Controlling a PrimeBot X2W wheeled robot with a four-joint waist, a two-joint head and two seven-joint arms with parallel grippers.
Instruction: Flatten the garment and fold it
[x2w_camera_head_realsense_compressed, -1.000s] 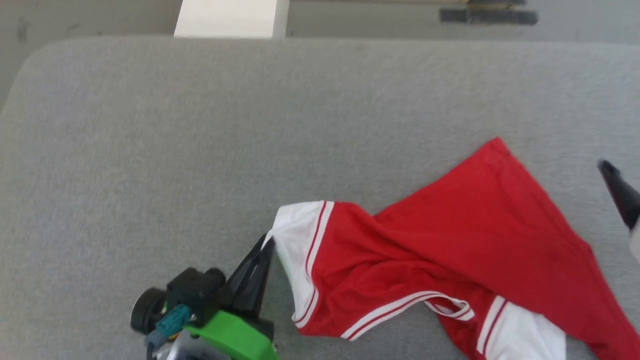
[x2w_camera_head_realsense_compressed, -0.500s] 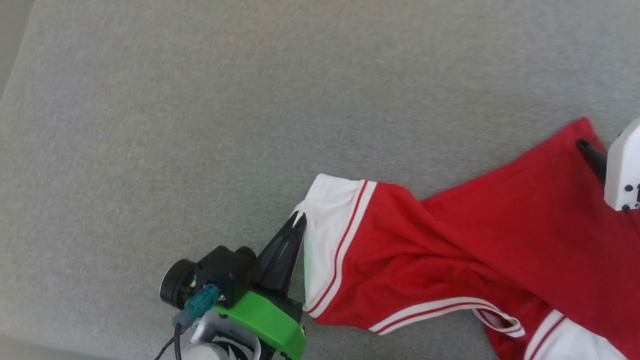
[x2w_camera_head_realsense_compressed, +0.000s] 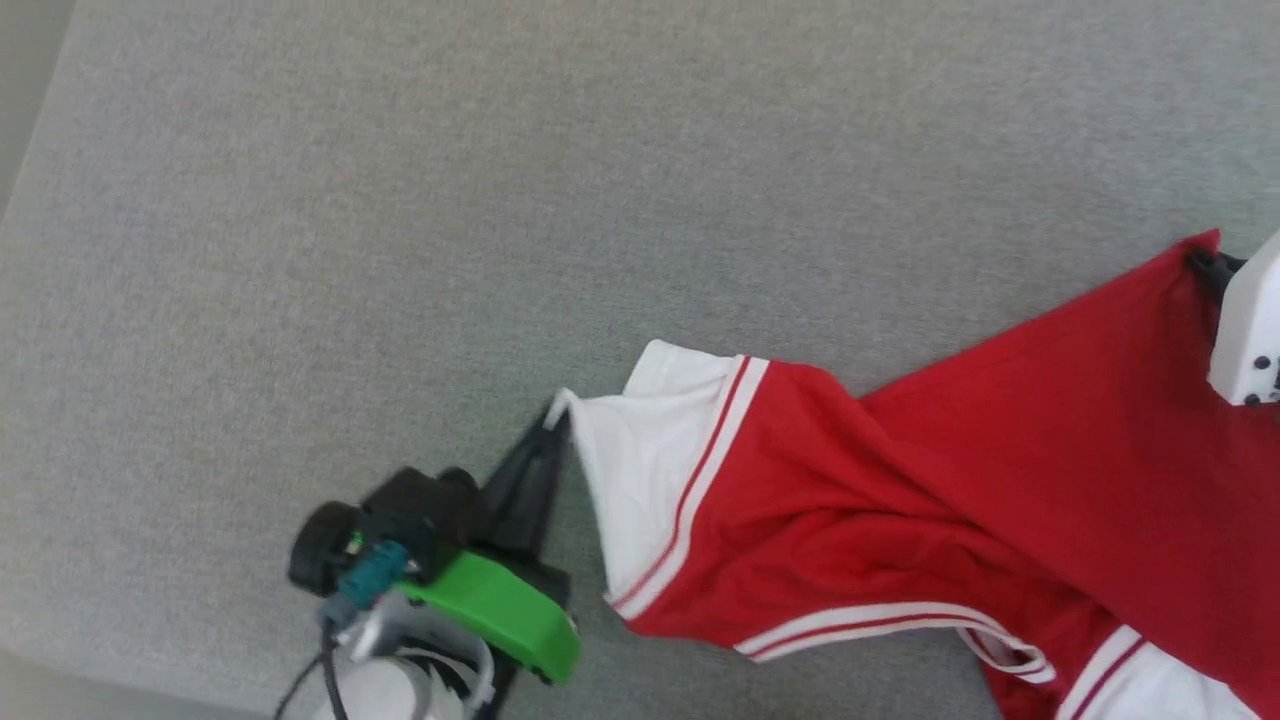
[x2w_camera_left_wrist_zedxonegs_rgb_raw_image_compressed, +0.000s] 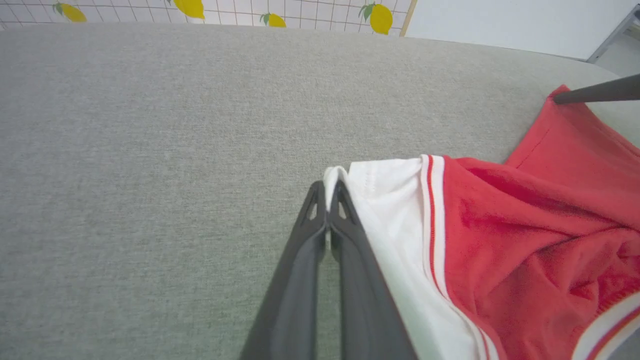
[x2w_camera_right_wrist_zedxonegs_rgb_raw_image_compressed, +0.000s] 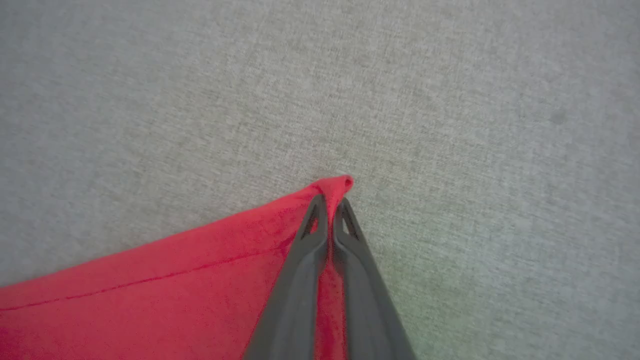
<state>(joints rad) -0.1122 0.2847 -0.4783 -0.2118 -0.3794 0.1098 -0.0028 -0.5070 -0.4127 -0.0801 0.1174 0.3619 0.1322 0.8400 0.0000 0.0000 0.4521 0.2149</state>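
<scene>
Garment (x2w_camera_head_realsense_compressed: 900, 480) on grey cushion (x2w_camera_head_realsense_compressed: 400, 200), left gripper (x2w_camera_left_wrist_zedxonegs_rgb_raw_image_compressed: 329, 187) pinching sleeve (x2w_camera_left_wrist_zedxonegs_rgb_raw_image_compressed: 390, 200), right gripper (x2w_camera_right_wrist_zedxonegs_rgb_raw_image_compressed: 330, 202) pinching corner (x2w_camera_right_wrist_zedxonegs_rgb_raw_image_compressed: 337, 184).

The garment (x2w_camera_head_realsense_compressed: 900, 500) is red with white sleeves and red-and-white striped trim. The worktop (x2w_camera_head_realsense_compressed: 400, 200) is plain grey weave. The left gripper (x2w_camera_head_realsense_compressed: 553, 425) is dark, its wrist cover (x2w_camera_head_realsense_compressed: 490, 615) bright green. Yellow lemons dot a white gridded backdrop (x2w_camera_left_wrist_zedxonegs_rgb_raw_image_compressed: 225, 12).

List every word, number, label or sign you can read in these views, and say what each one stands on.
None can be read.
The garment shows red cloth, white sleeves and striped trim, with no lettering on the parts in view.
The panel beyond the grey surface carries lemon pictures on a grid, no writing.
</scene>
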